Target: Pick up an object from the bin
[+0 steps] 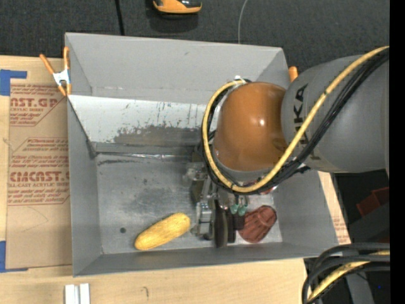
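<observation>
In the grey bin (139, 189), a yellow cob-shaped thing (162, 231) lies on the floor near the front wall, left of the middle, its right end tilted up toward the gripper. The gripper (212, 227) is down low by the front wall, just beside that end, under the arm's orange cover (250, 128). How far it is open, or whether it grips anything, cannot be told. Right of it, close against it, a dark red lumpy thing (257, 225) sits toward the front right corner.
</observation>
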